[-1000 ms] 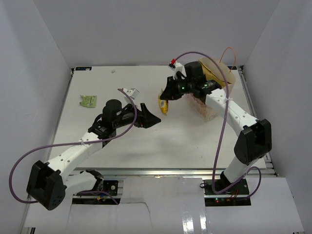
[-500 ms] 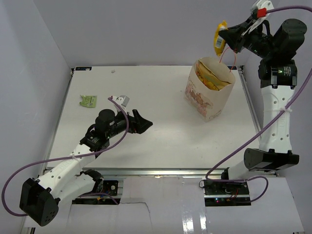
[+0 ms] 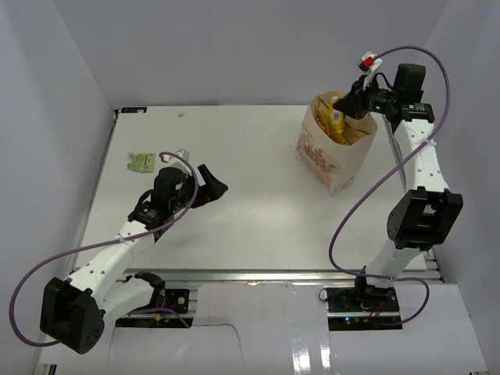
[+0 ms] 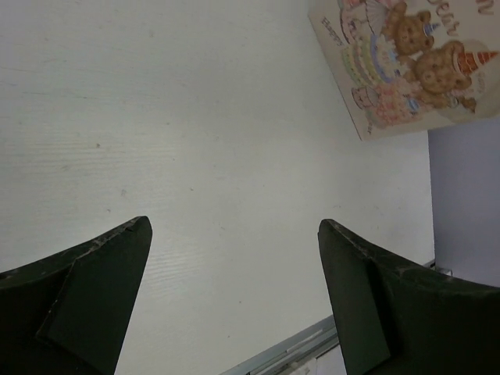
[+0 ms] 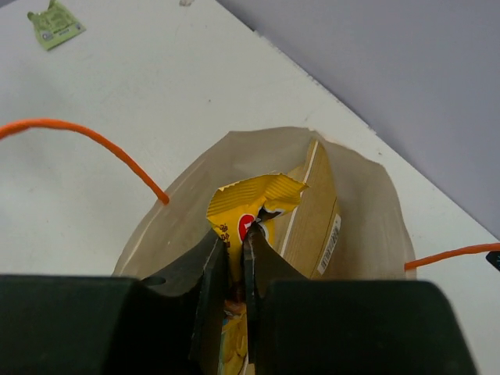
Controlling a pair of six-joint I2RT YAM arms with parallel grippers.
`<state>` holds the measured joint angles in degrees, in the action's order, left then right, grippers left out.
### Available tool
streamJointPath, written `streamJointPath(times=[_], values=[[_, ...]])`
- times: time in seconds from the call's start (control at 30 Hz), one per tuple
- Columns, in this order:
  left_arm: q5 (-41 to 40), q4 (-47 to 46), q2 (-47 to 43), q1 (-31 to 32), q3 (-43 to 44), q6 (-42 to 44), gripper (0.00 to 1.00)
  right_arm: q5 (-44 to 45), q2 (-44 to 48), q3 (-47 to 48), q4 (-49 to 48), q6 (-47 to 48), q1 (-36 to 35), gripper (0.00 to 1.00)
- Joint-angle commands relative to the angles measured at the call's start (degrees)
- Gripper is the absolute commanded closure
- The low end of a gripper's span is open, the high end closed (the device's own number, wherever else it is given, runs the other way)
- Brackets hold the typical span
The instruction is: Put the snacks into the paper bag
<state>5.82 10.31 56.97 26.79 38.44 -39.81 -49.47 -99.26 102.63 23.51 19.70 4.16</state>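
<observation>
Right gripper [image 5: 237, 244], clamped on a yellow packet [image 5: 248, 201], reaches into the bag [image 5: 373, 211]. Left gripper [image 4: 234, 226] hangs over the bench [image 4: 195, 117], fingers apart, near a green packet [image 3: 142, 162].

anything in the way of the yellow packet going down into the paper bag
Nothing visible. The right claw holds the yellow packet already inside the open paper bag, beside the tan-gold chip bag; the orange handles arc off to the sides.

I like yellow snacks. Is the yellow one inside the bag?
Inside: the yellow packet sits within the paper bag, right pincer shut on it.
</observation>
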Motion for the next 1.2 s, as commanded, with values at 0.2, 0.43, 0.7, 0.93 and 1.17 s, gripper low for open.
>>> streamJointPath(times=[0.2, 0.43, 0.7, 0.93, 1.17], values=[[-3.3, 7.8, 7.2, -15.2, 7.5, -9.3, 0.02, 0.2, 3.4, -3.0, 1.5, 6.4, -0.9, 0.62], [-19.5, 26.2, 27.9, -24.3, 26.0, -19.8, 0.07, 1.1, 8.0, -2.0, 1.6, 4.1, -0.4, 0.50], [-27.0, 32.1, 48.2, -31.8, 45.4, -20.0, 0.02, -0.5, 13.9, -6.8, 2.0, 1.2, 1.4, 0.48], [-21.8, 31.6, 58.9, -38.9, 54.5, -14.8, 0.02, -2.5, 16.0, -10.3, 2.2, -0.2, 2.9, 0.48], [-18.6, 30.6, 66.8, -41.6, 59.8, -9.7, 0.05, -3.3, 15.1, -9.0, 2.3, -1.7, 3.9, 0.48]])
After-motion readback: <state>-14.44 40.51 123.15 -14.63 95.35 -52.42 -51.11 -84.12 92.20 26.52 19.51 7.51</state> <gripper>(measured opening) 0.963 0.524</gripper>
